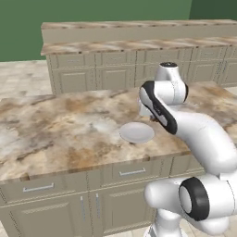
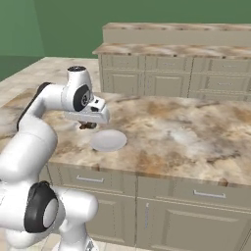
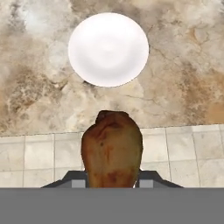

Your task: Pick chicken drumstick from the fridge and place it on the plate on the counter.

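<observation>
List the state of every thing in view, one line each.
Brown chicken drumstick: held in the gripper, off the counter, short of the plate.
Round white plate: empty, flat on the counter.
Two-finger gripper: shut on the drumstick, above the counter edge.
Beige marbled stone counter: carries the plate; its drawers are shut.

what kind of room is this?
A rendered kitchen, most likely: marbled stone island counter over drawers, a matching back-wall counter, a white plate, and a chicken drumstick in the gripper.
</observation>
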### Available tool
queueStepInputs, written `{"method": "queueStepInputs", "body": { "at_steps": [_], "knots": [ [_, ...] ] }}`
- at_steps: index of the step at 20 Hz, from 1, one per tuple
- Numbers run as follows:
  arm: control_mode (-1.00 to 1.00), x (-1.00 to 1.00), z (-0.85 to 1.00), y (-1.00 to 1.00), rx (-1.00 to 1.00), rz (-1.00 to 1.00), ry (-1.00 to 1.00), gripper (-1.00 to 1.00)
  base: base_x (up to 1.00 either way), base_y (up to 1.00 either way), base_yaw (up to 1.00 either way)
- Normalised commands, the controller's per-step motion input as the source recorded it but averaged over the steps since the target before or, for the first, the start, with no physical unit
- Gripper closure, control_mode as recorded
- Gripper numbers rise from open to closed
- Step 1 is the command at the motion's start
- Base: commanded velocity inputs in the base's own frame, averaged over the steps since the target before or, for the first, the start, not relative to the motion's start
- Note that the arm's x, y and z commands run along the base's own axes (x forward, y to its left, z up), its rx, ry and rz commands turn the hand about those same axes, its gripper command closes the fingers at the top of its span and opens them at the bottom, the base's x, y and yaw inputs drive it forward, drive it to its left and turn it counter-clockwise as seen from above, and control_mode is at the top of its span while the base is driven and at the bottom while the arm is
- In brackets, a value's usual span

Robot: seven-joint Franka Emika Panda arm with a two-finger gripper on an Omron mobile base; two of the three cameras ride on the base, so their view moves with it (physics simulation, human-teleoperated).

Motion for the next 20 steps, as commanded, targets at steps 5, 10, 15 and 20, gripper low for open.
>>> {"method": "queueStepInputs", "body": {
  "at_steps": [5,10,15,20],
  "knots": [
    [-1.0,0.91,-0.59,0.0,0.0,0.0,-0.02,1.0,0.0,0.0,0.0],
    [-1.0,0.68,-0.5,-0.03,0.0,0.0,-0.08,1.0,0.0,0.0,0.0],
    [-1.0,0.21,-0.53,0.0,0.04,0.0,0.0,1.0,0.0,0.0,0.0],
    [-1.0,0.11,-0.65,-0.04,0.0,0.0,0.0,1.0,0.0,0.0,0.0]
  ]
}}
